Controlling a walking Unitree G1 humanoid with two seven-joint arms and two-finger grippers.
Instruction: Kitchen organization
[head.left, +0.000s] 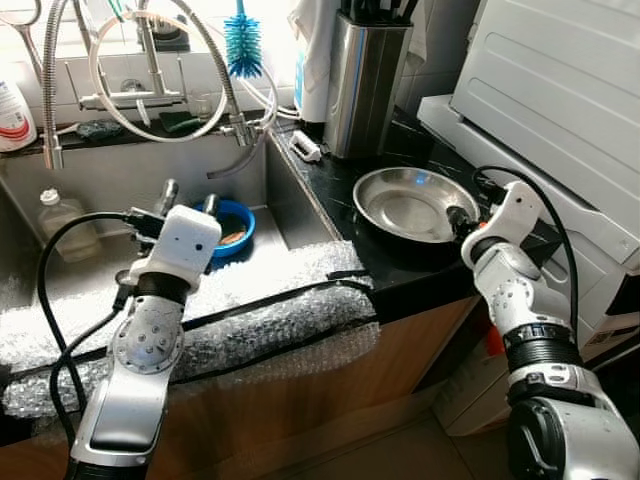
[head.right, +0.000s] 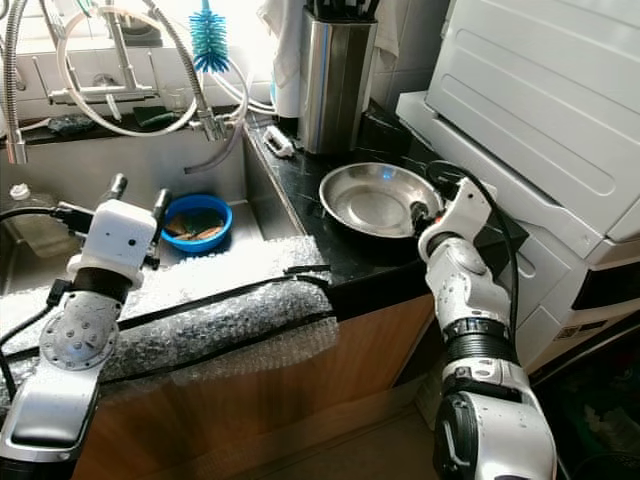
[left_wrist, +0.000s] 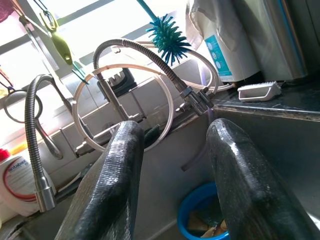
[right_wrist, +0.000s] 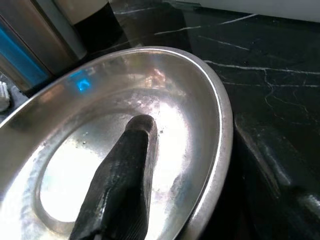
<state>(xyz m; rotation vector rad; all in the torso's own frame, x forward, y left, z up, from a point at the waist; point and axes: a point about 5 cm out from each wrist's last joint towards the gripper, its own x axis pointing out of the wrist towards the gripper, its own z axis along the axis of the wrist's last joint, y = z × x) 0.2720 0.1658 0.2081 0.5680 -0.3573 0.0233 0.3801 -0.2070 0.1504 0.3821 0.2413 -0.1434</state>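
Objects: one steel plate (head.left: 408, 205) centre-right on black marble counter (head.left: 330, 165); one blue bowl (head.left: 232, 222) in sink (head.left: 60, 260), left of centre; one knife block (head.left: 365, 80) top centre. Left gripper (left_wrist: 172, 185) above sink, fingers spread, empty. Right gripper (right_wrist: 150, 150) astride plate rim, one finger (right_wrist: 122, 185) inside plate, grip uncertain.

arms: silver segments, white housings topping the wrists, round screwed joint plates showing
cables: black, looping from each forearm to its wrist
left claw (left_wrist: 170, 175): two long, rounded, textured black fingers (left_wrist: 117, 175)
right claw (right_wrist: 122, 185): dark ribbed finger showing
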